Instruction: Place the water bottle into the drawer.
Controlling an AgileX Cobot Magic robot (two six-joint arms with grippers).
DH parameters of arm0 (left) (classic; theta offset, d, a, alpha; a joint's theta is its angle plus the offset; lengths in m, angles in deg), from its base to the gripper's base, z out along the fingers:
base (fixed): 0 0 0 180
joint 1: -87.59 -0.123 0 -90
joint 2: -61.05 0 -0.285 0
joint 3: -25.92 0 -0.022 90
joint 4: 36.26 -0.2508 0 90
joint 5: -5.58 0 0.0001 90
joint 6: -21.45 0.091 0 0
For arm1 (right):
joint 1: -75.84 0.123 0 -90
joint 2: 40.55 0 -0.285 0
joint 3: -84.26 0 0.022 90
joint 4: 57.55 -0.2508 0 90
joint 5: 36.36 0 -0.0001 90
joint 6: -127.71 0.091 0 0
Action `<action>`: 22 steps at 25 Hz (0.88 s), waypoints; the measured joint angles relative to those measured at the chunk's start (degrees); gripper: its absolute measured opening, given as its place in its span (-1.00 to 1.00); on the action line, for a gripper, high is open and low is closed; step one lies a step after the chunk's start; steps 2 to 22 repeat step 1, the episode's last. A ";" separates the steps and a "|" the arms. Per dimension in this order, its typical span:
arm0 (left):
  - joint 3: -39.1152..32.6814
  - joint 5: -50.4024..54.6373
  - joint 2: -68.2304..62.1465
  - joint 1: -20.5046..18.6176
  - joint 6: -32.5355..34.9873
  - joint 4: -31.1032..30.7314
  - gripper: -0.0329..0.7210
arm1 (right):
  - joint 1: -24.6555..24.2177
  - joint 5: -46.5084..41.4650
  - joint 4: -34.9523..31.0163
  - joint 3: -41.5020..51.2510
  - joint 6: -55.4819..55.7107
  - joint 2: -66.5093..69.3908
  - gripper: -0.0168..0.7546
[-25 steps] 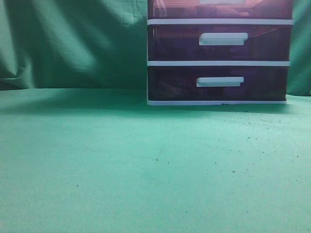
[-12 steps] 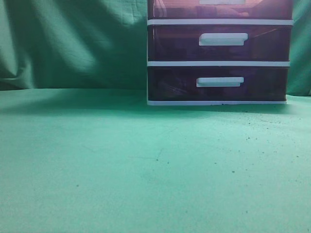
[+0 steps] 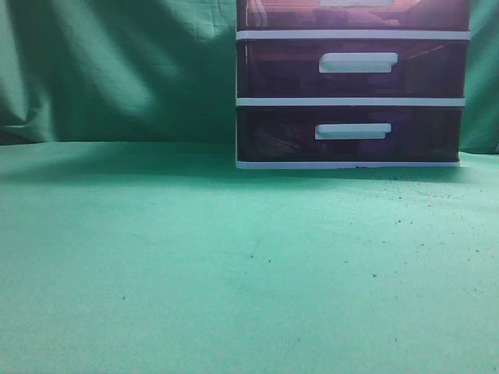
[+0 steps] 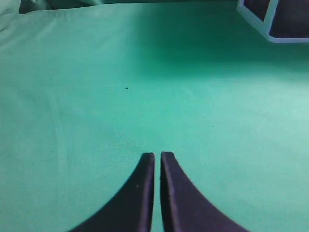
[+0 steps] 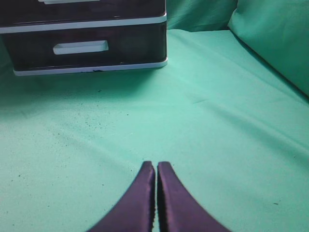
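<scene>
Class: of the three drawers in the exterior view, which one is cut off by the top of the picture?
The topmost drawer: only its lower strip shows, its handle clipped, unlike the middle drawer and bottom drawer.

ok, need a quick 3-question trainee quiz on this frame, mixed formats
1. True or false: the left claw is shut, with nothing between its tips.
2. Multiple choice: where is the water bottle? A) on the green cloth B) in the right claw C) not seen lying loose or held in any view
3. Fill in: the cabinet shows ___ white bar handles in full in the exterior view.

Key: 1 true; 2 C; 3 two. The top drawer is cut off by the frame edge, and only blurred shapes show through its front.
</scene>
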 joint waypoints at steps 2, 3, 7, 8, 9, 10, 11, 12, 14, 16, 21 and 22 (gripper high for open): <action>0.00 0.00 0.00 0.00 0.00 0.00 -0.91 | 0.00 0.00 0.00 0.00 0.00 0.00 -0.96; 0.00 0.00 0.00 0.00 0.00 0.00 -0.91 | 0.00 0.00 0.00 0.00 0.00 0.00 -0.96; 0.00 0.00 0.00 0.00 0.00 0.00 -0.91 | 0.00 0.00 0.00 0.00 0.00 0.00 -0.96; 0.00 0.00 0.00 0.00 0.00 0.00 -0.91 | 0.00 0.00 0.00 0.00 0.00 0.00 -0.96; 0.00 0.00 0.00 0.00 0.00 0.00 -0.91 | 0.00 0.00 0.00 0.00 0.00 0.00 -0.96; 0.00 0.00 0.00 0.00 0.00 0.00 -0.91 | 0.00 0.00 0.00 0.00 0.00 0.00 -0.96; 0.00 0.00 0.00 0.00 0.00 0.00 -0.91 | 0.00 0.00 0.00 0.00 0.00 0.00 -0.96; 0.00 0.00 0.00 0.00 0.00 0.00 -0.91 | 0.00 0.00 0.00 0.00 0.00 0.00 -0.96; 0.00 0.00 0.00 0.00 0.00 0.00 -0.91 | 0.00 0.00 0.00 0.00 0.00 0.00 -0.96; 0.00 0.00 0.00 0.00 0.00 0.00 -0.91 | 0.00 0.00 0.00 0.00 0.00 0.00 -0.96; 0.00 0.00 0.00 0.00 0.00 0.00 -0.91 | 0.00 0.00 0.00 0.00 0.00 0.00 -0.96; 0.00 0.00 0.00 0.00 0.00 0.00 -0.91 | 0.00 0.00 0.00 0.00 0.00 0.00 -0.96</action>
